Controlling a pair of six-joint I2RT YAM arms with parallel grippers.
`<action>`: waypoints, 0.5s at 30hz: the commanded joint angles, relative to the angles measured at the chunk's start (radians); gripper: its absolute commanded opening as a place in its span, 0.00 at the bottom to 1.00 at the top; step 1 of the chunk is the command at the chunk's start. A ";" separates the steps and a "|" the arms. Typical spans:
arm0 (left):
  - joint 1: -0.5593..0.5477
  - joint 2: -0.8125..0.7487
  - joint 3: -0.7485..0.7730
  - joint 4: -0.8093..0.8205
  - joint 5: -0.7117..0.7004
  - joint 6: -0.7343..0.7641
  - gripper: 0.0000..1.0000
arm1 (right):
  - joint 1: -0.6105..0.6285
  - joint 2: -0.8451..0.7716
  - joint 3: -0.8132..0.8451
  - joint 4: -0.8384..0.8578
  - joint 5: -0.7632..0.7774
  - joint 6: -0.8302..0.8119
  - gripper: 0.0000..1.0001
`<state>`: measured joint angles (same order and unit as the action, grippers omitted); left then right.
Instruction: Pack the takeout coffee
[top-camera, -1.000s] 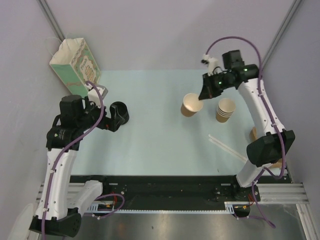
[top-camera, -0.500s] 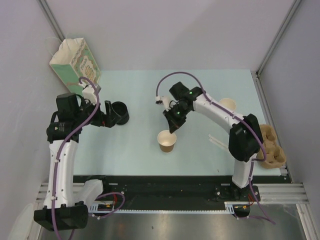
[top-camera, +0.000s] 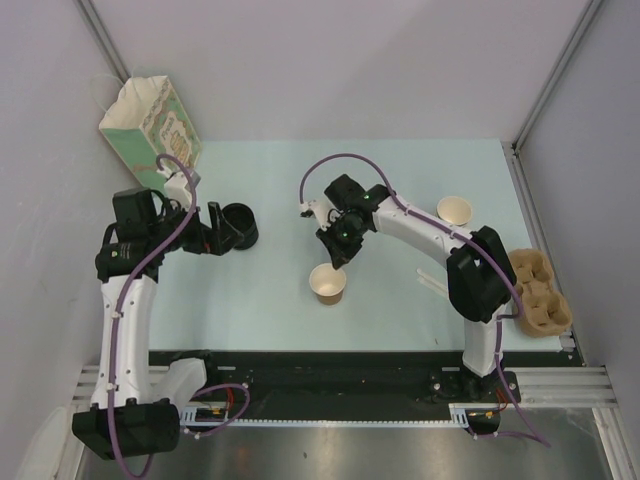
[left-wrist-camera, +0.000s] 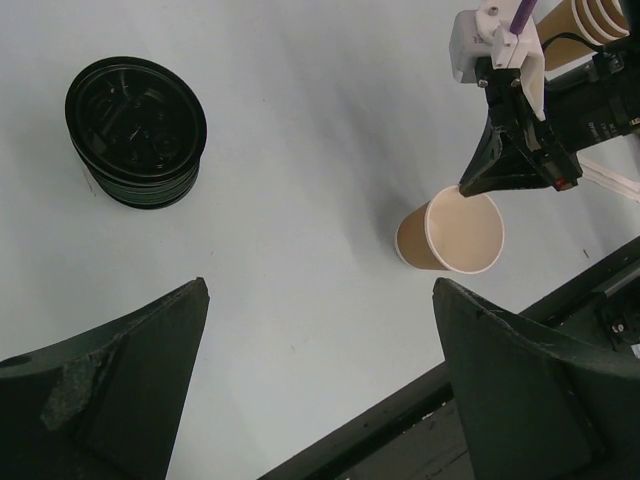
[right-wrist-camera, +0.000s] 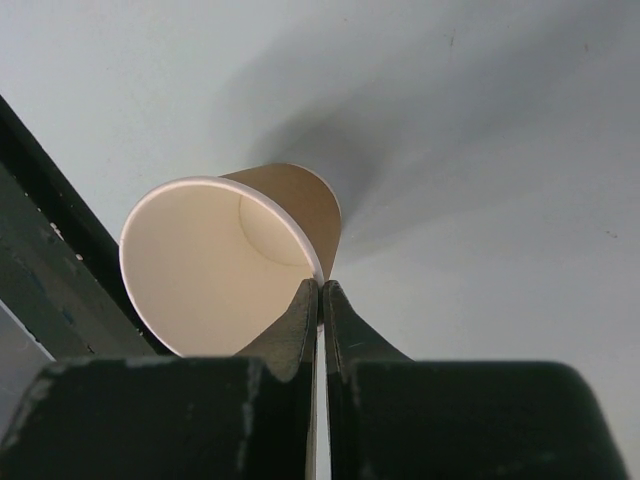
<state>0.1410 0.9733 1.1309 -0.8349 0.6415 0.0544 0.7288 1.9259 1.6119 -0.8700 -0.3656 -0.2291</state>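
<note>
A lidless tan paper cup (top-camera: 327, 285) hangs tilted just over the mat near the front middle. My right gripper (top-camera: 337, 262) is shut on its rim, one finger inside and one outside, as the right wrist view (right-wrist-camera: 321, 290) shows on the cup (right-wrist-camera: 230, 270). I cannot tell whether its base touches the mat. The cup also shows in the left wrist view (left-wrist-camera: 455, 232). A low black stack of lids (top-camera: 240, 225) stands at the left. My left gripper (top-camera: 215, 232) is open and empty beside it (left-wrist-camera: 320, 285). No lidded coffee cup is in view.
A stack of lidless tan cups (top-camera: 454, 210) stands at the back right. A brown pulp cup carrier (top-camera: 535, 293) sits at the right edge. A patterned paper bag (top-camera: 150, 125) stands at the back left. A thin white stick (top-camera: 445, 290) lies right of the cup.
My right gripper has carried the lidless cup from beside the cup stack at the back right to the front middle. The left arm has barely moved.
</note>
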 joint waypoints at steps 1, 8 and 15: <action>0.017 -0.002 -0.006 0.040 0.044 -0.022 1.00 | 0.001 -0.004 -0.012 0.037 0.025 0.013 0.05; 0.019 0.010 0.006 0.033 -0.002 -0.028 1.00 | 0.008 -0.034 -0.017 0.032 0.022 0.013 0.35; 0.019 0.060 0.075 0.010 -0.101 0.001 0.99 | -0.008 -0.088 0.012 0.011 0.010 0.008 0.58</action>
<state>0.1474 1.0039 1.1305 -0.8333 0.6090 0.0425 0.7303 1.9179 1.5955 -0.8558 -0.3481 -0.2165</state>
